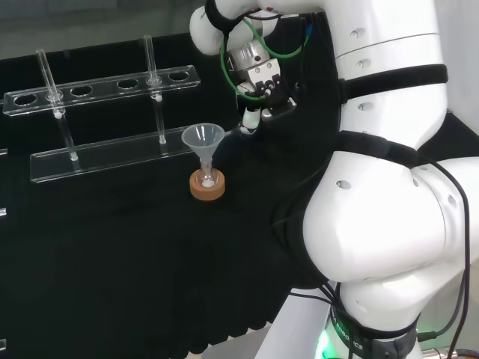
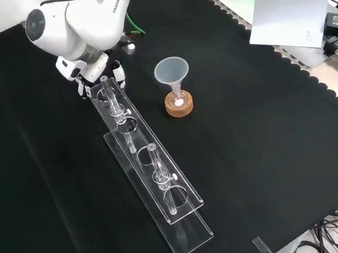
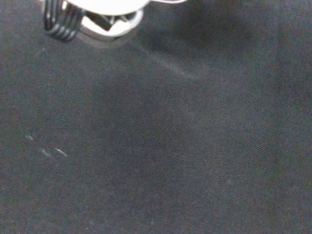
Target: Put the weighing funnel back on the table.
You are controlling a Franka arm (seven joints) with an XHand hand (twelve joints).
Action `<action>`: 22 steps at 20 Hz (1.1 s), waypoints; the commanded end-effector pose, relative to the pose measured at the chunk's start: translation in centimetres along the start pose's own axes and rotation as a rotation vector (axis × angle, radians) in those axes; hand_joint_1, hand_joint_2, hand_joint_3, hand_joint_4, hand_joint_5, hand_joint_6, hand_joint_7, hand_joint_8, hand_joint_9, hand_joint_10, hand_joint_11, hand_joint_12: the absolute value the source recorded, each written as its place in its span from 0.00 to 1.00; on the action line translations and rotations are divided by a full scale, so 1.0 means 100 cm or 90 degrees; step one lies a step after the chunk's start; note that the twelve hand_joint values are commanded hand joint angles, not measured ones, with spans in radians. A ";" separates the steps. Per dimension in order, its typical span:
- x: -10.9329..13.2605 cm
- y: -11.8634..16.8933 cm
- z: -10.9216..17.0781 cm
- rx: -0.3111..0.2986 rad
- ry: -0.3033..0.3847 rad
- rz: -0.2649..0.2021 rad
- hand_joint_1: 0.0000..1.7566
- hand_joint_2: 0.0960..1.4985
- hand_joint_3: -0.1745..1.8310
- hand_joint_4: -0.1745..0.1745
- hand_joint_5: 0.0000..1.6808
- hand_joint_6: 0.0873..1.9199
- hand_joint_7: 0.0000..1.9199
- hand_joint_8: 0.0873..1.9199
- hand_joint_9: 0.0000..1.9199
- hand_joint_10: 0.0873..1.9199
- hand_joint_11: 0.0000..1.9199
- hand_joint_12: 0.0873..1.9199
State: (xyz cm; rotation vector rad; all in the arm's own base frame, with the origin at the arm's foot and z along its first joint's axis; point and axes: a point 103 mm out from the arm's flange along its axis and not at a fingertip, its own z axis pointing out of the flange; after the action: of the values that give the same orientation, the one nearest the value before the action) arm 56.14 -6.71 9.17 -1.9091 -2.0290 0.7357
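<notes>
One funnel (image 1: pixel 203 140) in its flask on the cork ring (image 1: pixel 207 187) is our landmark. We see the hand (image 1: pixel 258 93) just right of the funnel in the head view, low over the cloth (image 1: pixel 112 247). We can't tell if it's released or grasping anything. For the weighing funnel, we only make out a faint clear shape (image 3: pixel 187 72) by the hand in the wrist view. Held or lying, unclear.

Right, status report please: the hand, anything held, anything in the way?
Hand down near cloth, right of funnel in head view. Held item: cannot tell. Clear rack close beside hand.
</notes>
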 end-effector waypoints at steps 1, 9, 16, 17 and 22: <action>0.000 -0.001 -0.001 -0.003 0.010 -0.023 0.55 0.39 0.40 0.50 0.48 0.32 0.26 0.33 0.55 0.00 0.40 0.53; -0.022 -0.004 0.006 0.012 0.014 -0.032 0.53 0.37 0.40 0.48 0.36 0.32 0.21 0.33 0.50 0.00 0.33 0.58; -0.020 -0.020 -0.014 -0.021 0.030 -0.023 0.50 0.35 0.39 0.46 0.25 0.25 0.17 0.32 0.46 0.00 0.27 0.63; -0.020 -0.025 -0.018 -0.028 0.031 -0.023 0.49 0.35 0.39 0.46 0.25 0.24 0.17 0.32 0.46 0.00 0.26 0.63; -0.021 -0.050 -0.036 -0.052 0.031 -0.016 0.48 0.35 0.38 0.47 0.25 0.21 0.17 0.32 0.45 0.00 0.25 0.64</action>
State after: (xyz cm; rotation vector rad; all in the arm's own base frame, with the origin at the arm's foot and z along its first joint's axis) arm 55.12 -8.56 12.34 -1.8816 -2.0611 0.6536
